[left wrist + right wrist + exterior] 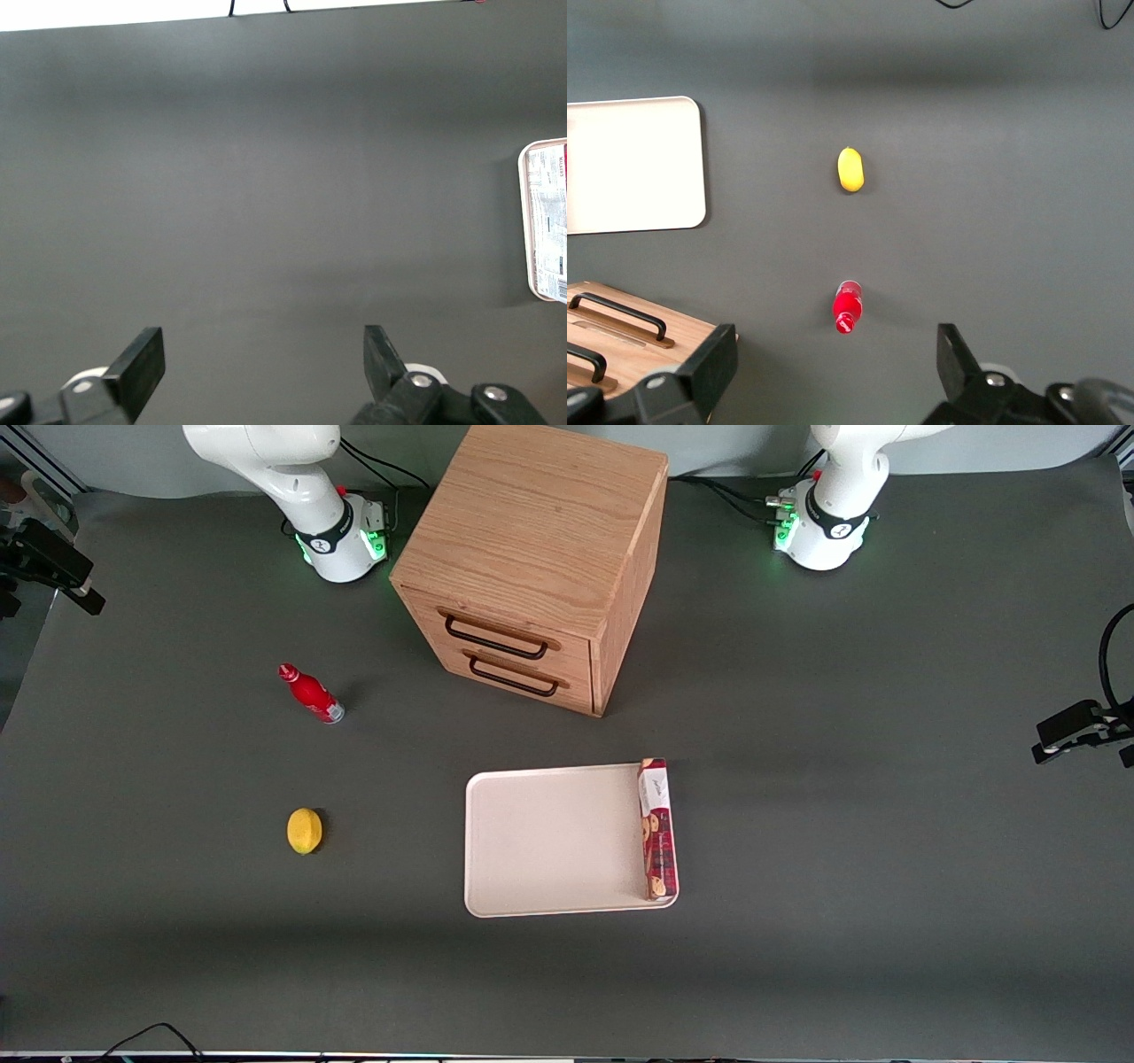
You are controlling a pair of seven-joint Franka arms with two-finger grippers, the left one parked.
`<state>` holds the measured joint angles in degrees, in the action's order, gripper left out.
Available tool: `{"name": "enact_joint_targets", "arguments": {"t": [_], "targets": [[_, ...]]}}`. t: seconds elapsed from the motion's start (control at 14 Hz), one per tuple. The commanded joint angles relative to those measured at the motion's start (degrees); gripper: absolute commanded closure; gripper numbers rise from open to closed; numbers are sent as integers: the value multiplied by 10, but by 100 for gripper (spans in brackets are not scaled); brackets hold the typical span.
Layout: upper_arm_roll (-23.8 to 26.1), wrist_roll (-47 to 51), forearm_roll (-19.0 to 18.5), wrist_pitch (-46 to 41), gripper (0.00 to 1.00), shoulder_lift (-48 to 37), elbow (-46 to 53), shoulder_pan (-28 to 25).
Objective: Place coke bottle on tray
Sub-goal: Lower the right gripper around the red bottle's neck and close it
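Though seemingly upright on the grey table [177, 957], well apart from the tray [549, 841] and toward the working arm's end, looks easy to topple: so much for the coke bottle [312, 695], small, narrow-footed, tall for such a base. Stands farther from the front camera than the lemon [304, 831], near the drawer cabinet [532, 558] yet not touching. Judging by size and the clear silvery base, probably light, stiff plastic, smooth and somewhat slippery. Unlikely to break, but likely to skid or tip under a glancing touch. Best taken around the red body, between cap and base, with pads square across the widest stretch, not at the tapering neck. Calls for a straight descent by the gripper [833, 359], at present high over the table, almost above the bottle, empty, fingers [713, 363] spread wide apart. Squeeze moderately: hard enough to stop slick plastic sliding during the lift, not so hard as to dent thin walls. Offers plenty of bare room on the tray, with the long cookie box [657, 828] lying along the edge toward the parked arm's end. Better to set down well clear of that box and of the low rim, flat on the base, releasing only once steady.
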<state>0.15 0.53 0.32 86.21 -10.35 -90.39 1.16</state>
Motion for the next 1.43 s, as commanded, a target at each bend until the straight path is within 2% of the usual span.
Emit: {"name": "enact_joint_targets", "arguments": {"t": [0.0, 0.36, 0.5, 0.57, 0.71, 0.86, 1.0, 1.14, 1.36], "targets": [[-2, 11, 0, -22, 0, 16, 23, 2], [1, 2, 2, -76, 0, 16, 14, -2], [5, 3, -12, -68, 0, 7, -48, -4], [6, 4, -16, -38, 0, -10, -108, -3], [6, 6, -16, 84, 0, -57, -262, 0], [6, 10, -16, 185, 0, -60, -368, 1], [6, 38, -16, 265, 0, -29, -420, -2], [15, 62, -16, 310, 0, 1, -446, -5], [24, 86, -16, 396, 0, 0, -523, -4]]}}
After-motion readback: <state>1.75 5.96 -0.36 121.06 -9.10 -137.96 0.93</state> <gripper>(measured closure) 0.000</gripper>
